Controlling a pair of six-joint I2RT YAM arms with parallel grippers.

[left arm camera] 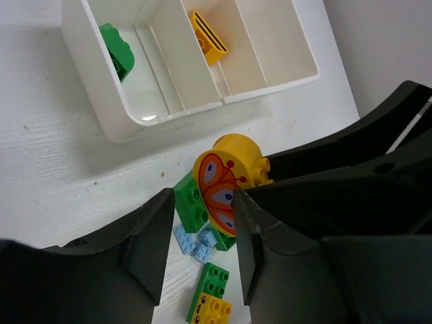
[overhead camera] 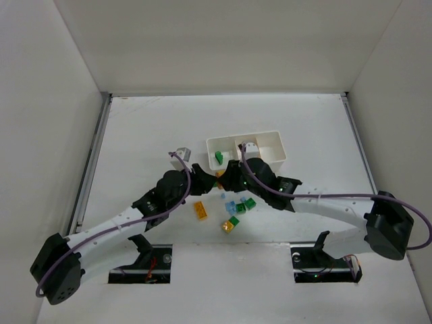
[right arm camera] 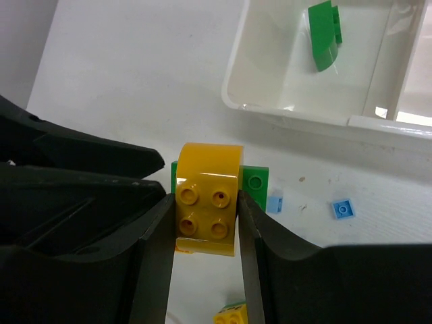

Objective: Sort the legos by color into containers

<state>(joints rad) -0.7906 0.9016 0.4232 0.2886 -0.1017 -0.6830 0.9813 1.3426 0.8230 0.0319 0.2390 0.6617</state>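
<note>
Yellow brick (right arm camera: 206, 202): rounded top, four studs, butterfly print on one face; is held just outside the tray's near wall, over a green brick (right arm camera: 255, 181).
Handling: I'd judge it light, stiff, slick plastic; the flat sides give the surest hold, the curve would slip.
Right gripper (right arm camera: 204, 219): pinched on the brick's two flat sides.
Left gripper (left arm camera: 201, 226): fingers apart, holding nothing, close beside the brick.
Tray (left arm camera: 88, 94): a green piece (left arm camera: 116, 50) in an end compartment, an orange piece (left arm camera: 208, 37) in the middle one.
The brick is lifted, not resting; from above, the arms cover it.
</note>
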